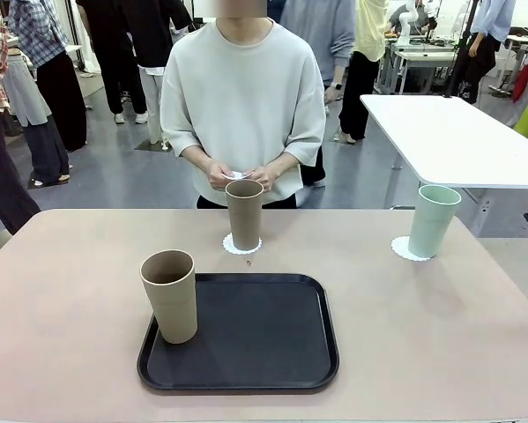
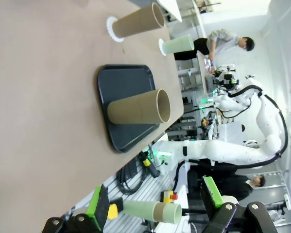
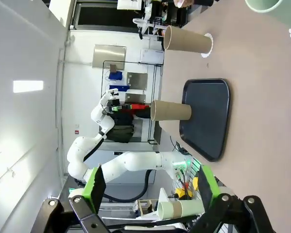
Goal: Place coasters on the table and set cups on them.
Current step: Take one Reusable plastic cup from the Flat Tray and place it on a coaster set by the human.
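Observation:
A tan cup (image 1: pixel 168 295) stands upright on the left part of the black tray (image 1: pixel 272 339). Beyond the tray, a brown cup (image 1: pixel 244 214) rests on a white coaster (image 1: pixel 242 246). At the right, a mint cup (image 1: pixel 433 220) stands on another coaster (image 1: pixel 403 251). The person across the table (image 1: pixel 61 291) holds a third coaster (image 1: pixel 237 175) in both hands. My left gripper (image 2: pixel 154 194) is open and empty, off the table's near side, with the tan cup (image 2: pixel 138 107) ahead. My right gripper (image 3: pixel 150 187) is open and empty too, well short of the tan cup (image 3: pixel 170 110).
A white rectangular table (image 1: pixel 457 132) stands at the back right, with several people walking behind. The tray (image 2: pixel 121 82) lies near the robot's edge of the table. The right arm (image 2: pixel 223 150) shows off the table in the left wrist view.

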### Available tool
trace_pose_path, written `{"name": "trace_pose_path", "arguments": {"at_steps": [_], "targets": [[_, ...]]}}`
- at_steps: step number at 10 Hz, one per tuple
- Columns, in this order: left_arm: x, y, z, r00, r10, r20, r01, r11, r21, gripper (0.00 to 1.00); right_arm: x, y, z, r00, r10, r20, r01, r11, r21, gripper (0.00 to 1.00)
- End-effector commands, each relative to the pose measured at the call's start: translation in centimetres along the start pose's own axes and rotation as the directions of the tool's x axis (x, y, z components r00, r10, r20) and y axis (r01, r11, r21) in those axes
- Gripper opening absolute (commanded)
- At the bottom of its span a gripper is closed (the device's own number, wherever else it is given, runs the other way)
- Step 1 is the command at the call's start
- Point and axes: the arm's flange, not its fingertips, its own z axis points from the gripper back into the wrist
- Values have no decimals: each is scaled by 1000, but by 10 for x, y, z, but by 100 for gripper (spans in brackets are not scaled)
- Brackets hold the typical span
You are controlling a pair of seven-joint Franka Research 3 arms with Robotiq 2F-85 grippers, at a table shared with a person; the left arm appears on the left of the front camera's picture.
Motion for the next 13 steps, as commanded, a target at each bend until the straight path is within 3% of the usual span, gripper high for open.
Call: {"name": "trace_pose_path", "arguments": {"at_steps": [1, 13], "targets": [[1, -1, 0, 1000, -16, 7, 16, 1000, -16, 100, 2, 0, 8, 1000, 5, -5, -5, 1000, 17, 100], [0, 0, 0, 1000, 0, 0, 0, 1000, 0, 100, 2, 0, 8, 1000, 5, -5, -5, 1000, 17, 100]]}}
